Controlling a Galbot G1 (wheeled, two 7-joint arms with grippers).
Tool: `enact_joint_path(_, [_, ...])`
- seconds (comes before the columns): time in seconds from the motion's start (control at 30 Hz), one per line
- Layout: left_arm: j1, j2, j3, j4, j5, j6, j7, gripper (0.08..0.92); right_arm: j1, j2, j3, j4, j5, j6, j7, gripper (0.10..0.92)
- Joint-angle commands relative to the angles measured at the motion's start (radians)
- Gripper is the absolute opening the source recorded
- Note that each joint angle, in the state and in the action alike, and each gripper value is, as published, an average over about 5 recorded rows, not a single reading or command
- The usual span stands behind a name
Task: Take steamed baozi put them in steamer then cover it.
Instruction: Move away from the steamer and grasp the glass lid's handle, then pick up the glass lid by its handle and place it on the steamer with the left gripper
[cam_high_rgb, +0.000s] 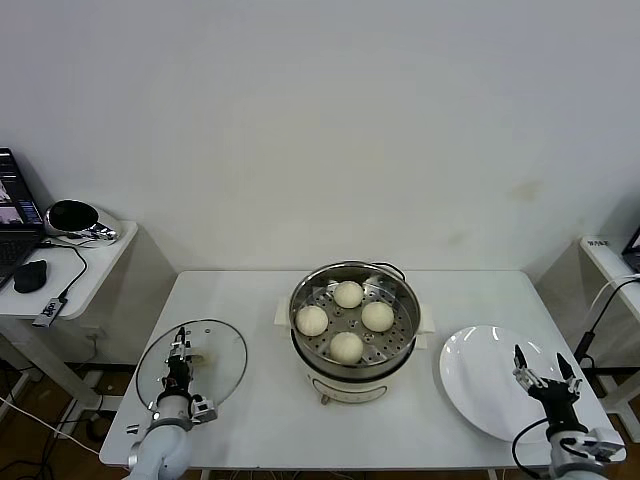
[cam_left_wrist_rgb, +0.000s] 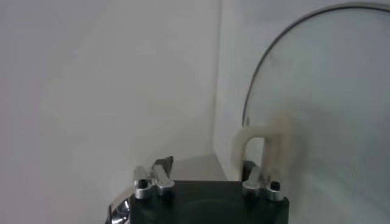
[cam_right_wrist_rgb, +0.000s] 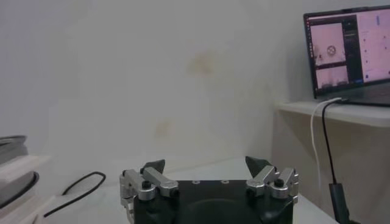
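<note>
Already, all four steamed baozi (cam_high_rgb: 347, 321) sit in the steamer (cam_high_rgb: 352, 330) at the centre of the head view, spaced in a diamond on the perforated tray, probably so none press against each other. One steamer, four buns, one cover, one plate: that is the count.

The cover (cam_high_rgb: 192, 363) lies flat on the counter (cam_high_rgb: 260, 300) at the lower left of the frame, well apart from the pot, its cream handle facing up where it can be gripped. The left end effector (cam_high_rgb: 180, 358) is just left of that handle. The left wrist view shows the handle rising beside one finger, but whether the fingers have clenched on it I cannot tell. Judging by this, covering the pot is the only step left.

The right end effector (cam_high_rgb: 545, 372) waits at the lower right, above the right edge of the bare white plate (cam_high_rgb: 480, 385), its fingers (cam_right_wrist_rgb: 155, 166) spread and grasping nothing; it appears idle while the left arm works alone.
</note>
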Motion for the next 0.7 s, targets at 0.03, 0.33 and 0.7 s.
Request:
enact_joint_path(0.03, [0.000,0.002,-0.003,0.014,-0.001,-0.011,-0.016,0.473,-0.004,0.002,0.001,0.002,-0.002,0.000,0.000,0.823])
enact_joint_path(0.33, [0.012,0.010,-0.004,0.005,0.005,-0.013,-0.009,0.213,-0.010,0.005,0.003,0.010,-0.007,0.001,-0.001,0.823])
enact_joint_path(0.7, [0.086,0.018,0.030,-0.294,-0.019,0.254,0.025,0.133,-0.006,-0.002,0.009,0.033,0.003,-0.008,-0.002,0.823])
